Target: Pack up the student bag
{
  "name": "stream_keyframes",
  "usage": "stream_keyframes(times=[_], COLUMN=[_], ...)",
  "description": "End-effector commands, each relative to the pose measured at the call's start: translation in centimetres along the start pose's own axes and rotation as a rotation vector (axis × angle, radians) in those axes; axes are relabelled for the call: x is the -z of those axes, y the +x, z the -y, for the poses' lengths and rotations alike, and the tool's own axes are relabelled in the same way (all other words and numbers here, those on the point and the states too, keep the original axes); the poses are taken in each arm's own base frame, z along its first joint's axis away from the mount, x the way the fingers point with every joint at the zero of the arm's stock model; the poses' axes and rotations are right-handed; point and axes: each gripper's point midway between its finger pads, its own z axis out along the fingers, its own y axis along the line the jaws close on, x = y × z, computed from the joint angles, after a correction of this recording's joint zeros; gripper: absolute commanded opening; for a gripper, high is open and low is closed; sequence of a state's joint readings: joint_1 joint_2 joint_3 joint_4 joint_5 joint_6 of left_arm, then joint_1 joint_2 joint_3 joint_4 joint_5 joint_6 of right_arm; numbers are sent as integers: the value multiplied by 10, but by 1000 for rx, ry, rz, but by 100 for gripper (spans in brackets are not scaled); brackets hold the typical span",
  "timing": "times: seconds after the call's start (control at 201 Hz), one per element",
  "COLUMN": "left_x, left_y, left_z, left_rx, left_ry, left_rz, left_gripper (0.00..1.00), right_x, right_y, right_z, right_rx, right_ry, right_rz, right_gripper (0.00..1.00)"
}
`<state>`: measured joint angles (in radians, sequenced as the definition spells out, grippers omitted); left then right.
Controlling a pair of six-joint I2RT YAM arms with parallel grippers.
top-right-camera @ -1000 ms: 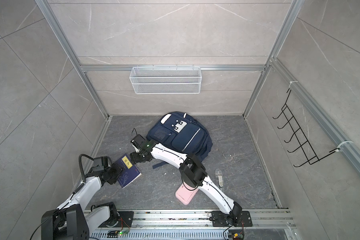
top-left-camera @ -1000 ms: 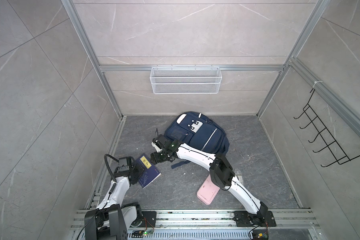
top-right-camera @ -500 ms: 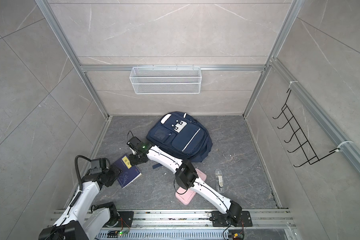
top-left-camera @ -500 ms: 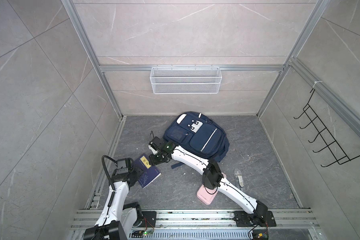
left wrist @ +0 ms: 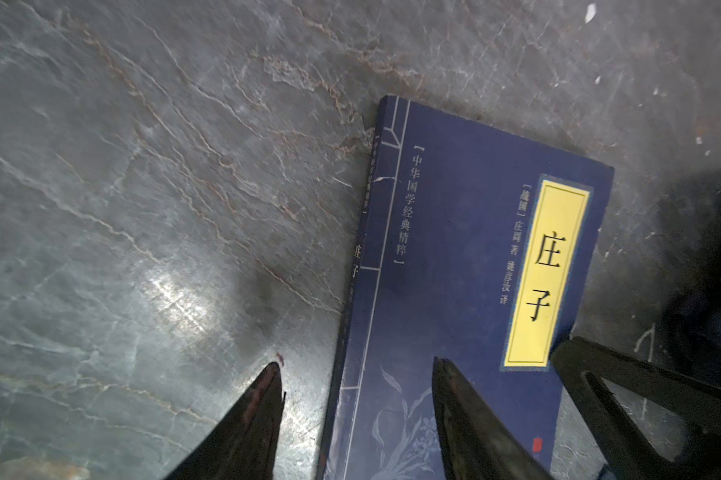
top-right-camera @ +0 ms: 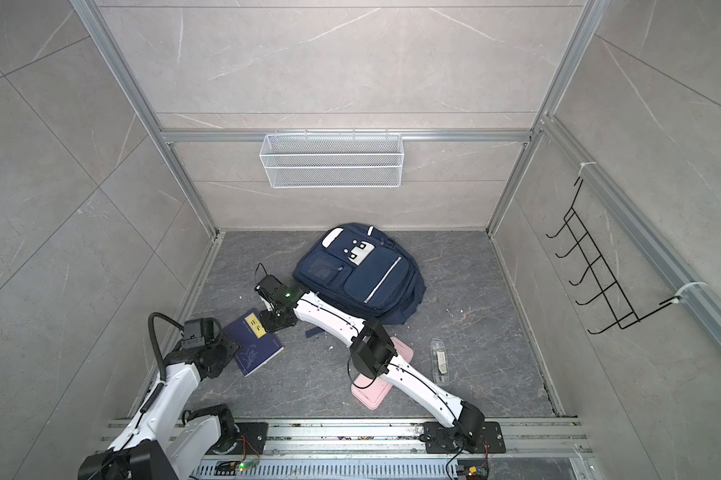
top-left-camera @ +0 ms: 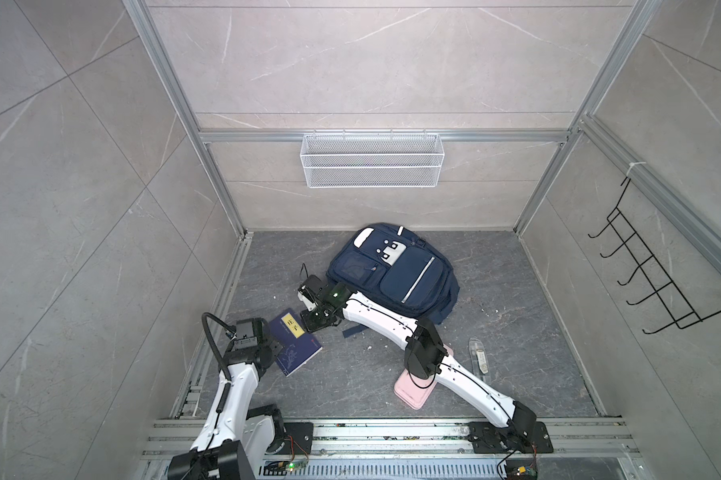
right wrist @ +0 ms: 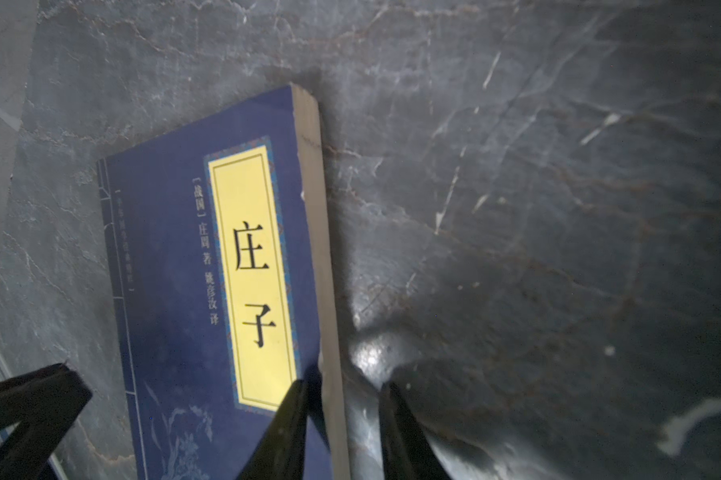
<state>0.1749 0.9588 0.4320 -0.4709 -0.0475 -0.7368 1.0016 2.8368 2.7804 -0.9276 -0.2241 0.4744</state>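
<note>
Student bag [top-left-camera: 392, 274] lies flat, front up, at the back of the grey table [top-left-camera: 517, 332] near the rear wall, silver stripe and white patches showing in both top views [top-right-camera: 359, 272]. Navy book [top-left-camera: 298, 349] with a yellow label lies flat, well in front and to the left of the bag, not touching it. Both arms meet at this book. Left tool [left wrist: 356, 365]: jaws about half apart, straddling the spine edge, one fingertip [left wrist: 271, 374] over bare table, the other over the cover; nothing gripped. Right tool [right wrist: 342, 386]: jaws closer together but with a clear gap, straddling the page edge of the same book [right wrist: 176, 291]; one fingertip [right wrist: 296, 395] sits at the label's lower corner, the other over the table, with a strip of table showing between it and the pages; no grip seen. Pink case [top-left-camera: 408, 390] lies near the front, partly under the right arm. A small clear packet [top-left-camera: 478, 355] lies just beside it. A white wire basket [top-left-camera: 371, 160] hangs on the rear wall.
</note>
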Motion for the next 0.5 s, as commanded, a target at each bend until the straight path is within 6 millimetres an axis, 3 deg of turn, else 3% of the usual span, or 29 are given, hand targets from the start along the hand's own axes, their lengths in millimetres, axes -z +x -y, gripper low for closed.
stream_keyframes(times=[0.0,0.259,0.493], left_x=[-7,-28,-17], left_y=[-4,10,14], left_z=[8,27,50], left_rx=[-1,42,14], left_ry=[3,80,230], left_rz=[-34,-150,-155], left_gripper=[60,59,57], right_x=[-16,-13,-8], right_y=[23,25,36], right_z=[6,4,8], right_rx=[12,15,25], right_ry=[31,33,68], right_rz=[-70,-77,-112], right_gripper=[32,32,30])
